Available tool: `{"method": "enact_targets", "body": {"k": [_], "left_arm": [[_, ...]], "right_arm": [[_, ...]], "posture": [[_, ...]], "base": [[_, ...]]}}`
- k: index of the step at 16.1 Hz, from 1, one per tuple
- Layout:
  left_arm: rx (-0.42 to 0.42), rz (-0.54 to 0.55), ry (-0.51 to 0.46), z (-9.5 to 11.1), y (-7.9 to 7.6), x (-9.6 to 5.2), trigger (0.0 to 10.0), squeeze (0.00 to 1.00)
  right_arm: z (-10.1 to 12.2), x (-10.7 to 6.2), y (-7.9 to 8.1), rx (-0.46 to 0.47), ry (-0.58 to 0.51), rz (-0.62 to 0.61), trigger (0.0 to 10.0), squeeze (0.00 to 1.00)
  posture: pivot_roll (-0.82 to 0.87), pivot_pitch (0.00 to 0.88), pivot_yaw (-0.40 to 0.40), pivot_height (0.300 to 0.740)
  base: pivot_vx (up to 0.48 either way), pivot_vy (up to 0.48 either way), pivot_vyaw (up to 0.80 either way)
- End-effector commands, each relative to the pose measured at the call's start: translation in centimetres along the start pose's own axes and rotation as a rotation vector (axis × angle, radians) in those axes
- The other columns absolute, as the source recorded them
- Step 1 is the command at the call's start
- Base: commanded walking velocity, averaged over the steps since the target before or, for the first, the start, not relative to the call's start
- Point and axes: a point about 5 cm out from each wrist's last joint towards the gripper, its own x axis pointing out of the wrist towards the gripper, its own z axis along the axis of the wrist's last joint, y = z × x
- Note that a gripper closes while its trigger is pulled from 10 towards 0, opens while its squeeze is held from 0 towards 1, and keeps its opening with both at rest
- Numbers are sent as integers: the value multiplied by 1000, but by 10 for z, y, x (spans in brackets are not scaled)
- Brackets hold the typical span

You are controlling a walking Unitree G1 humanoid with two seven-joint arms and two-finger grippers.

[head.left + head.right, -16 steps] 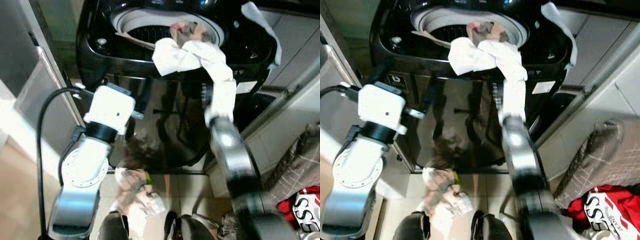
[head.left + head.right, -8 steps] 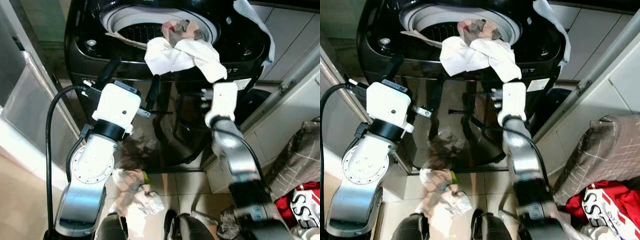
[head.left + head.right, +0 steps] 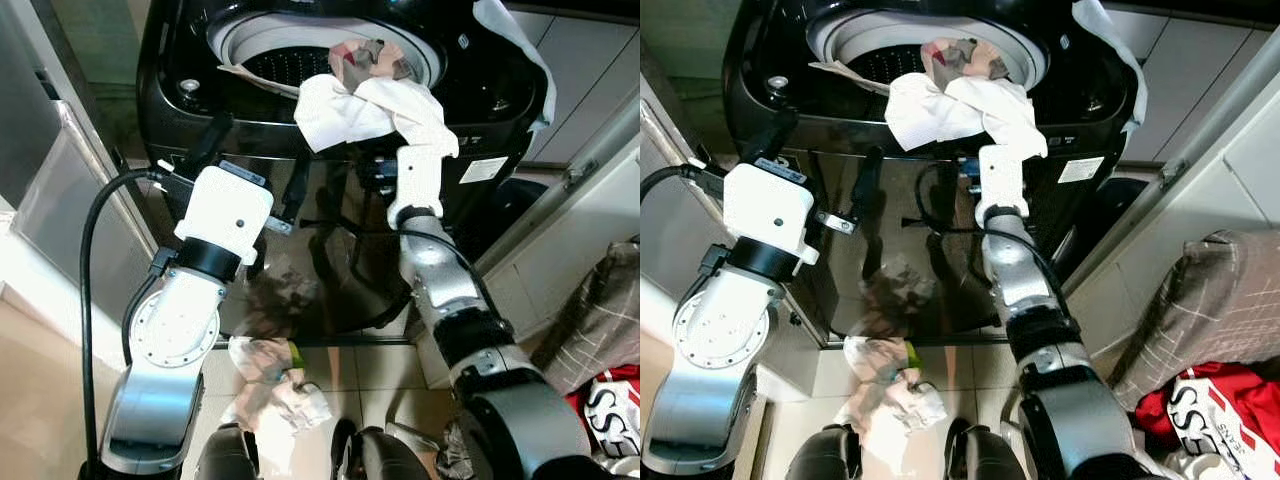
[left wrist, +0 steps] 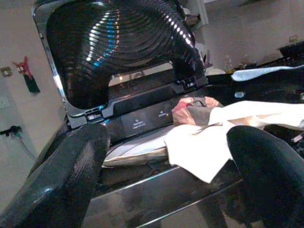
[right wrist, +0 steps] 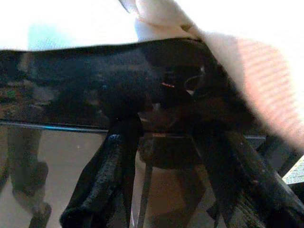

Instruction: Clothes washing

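Laundry first: on the floor at our left a crumpled pile of clothes [image 3: 268, 385] lies by our feet, unmoved. Left hand [image 3: 255, 165] hangs before the washer [image 3: 175, 60] front, fingers spread apart, gripping nothing; same as 0.5 s ago. White cloth [image 3: 365, 105] drapes over the drum rim w/ a patterned garment [image 3: 365, 55] behind it. Right hand [image 5: 166, 156] has shifted slightly since 0.5 s ago & now sits just under the cloth's hanging edge, fingers parted, not yet on fabric, so pushing it into the drum looks next. Left wrist view adds the raised lid [image 4: 118, 42] & control panel; right wrist view shows the cloth right above the fingertips [image 5: 114, 142].
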Motion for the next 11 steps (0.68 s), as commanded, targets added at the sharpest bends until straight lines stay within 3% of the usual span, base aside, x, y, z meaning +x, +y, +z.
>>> {"method": "enact_targets", "body": {"k": [1, 6, 8, 11], "left_arm": [[1, -7, -12, 5, 0, -2, 10000, 0], [2, -5, -8, 6, -1, -3, 10000, 0], [4, -1, -3, 5, -2, -4, 10000, 0], [1, 10, 11, 2, -1, -6, 10000, 0]], "right_arm": [[12, 7, -5, 14, -43, -33, 10000, 0], [43, 24, -7, 26, -136, -65, 10000, 0], [35, 16, -13, 52, -116, -65, 10000, 0], [5, -10, -25, 56, -11, -43, 10000, 0]], "posture": [[200, 166, -65, 732], [204, 169, -86, 732], [204, 170, -101, 732], [169, 168, -111, 732]], "base": [[0, 0, 0], [0, 0, 0], [0, 0, 0], [0, 0, 0]]}}
